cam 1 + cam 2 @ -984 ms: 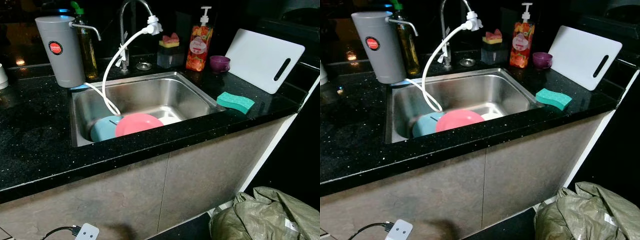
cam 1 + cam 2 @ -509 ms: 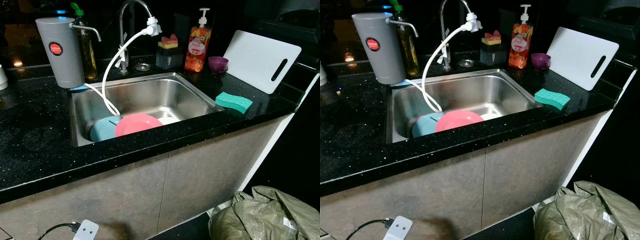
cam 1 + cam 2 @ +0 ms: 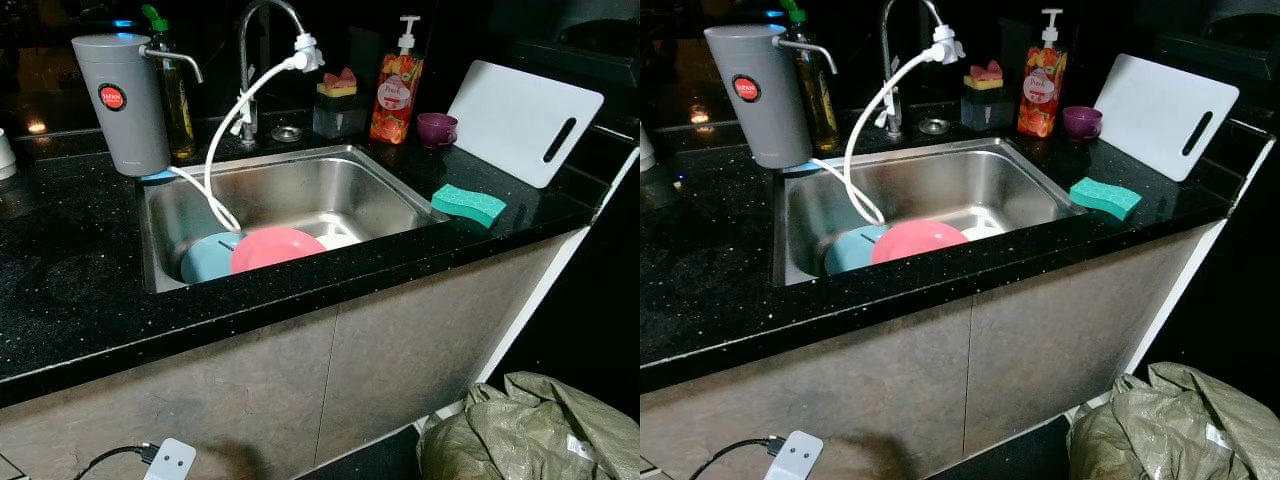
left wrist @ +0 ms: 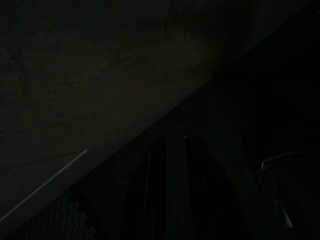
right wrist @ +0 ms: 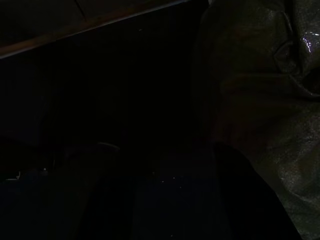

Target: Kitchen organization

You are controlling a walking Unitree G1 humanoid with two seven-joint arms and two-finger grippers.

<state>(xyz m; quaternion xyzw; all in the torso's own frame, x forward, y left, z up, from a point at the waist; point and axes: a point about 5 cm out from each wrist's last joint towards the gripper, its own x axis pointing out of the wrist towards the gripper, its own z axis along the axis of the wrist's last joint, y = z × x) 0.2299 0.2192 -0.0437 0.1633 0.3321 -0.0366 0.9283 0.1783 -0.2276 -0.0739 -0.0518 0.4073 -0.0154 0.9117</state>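
A steel sink [image 3: 385, 196] is set in a black speckled counter [image 3: 70, 270]. In its near part lie a pink plate [image 3: 277, 246], a light blue plate [image 3: 205, 258] partly under it, and a white dish [image 3: 338, 241] behind it. A white hose [image 3: 222, 140] hangs from the faucet [image 3: 248, 60] into the basin. A green sponge [image 3: 469, 204] rests on the counter right of the sink. Both arms hang low; the left wrist view is very dark, with only a faint finger outline [image 4: 165, 190].
Along the back stand a grey water filter [image 3: 122, 100], an oil bottle [image 3: 177, 95], a sponge holder [image 3: 338, 100], a soap pump bottle [image 3: 396, 85] and a purple cup [image 3: 437, 128]. A white cutting board [image 3: 525, 120] leans at right. A green sack [image 3: 530, 430] lies on the floor.
The picture has shifted very slightly, so the camera moved a little. Nothing on the counter or in the sink has moved.
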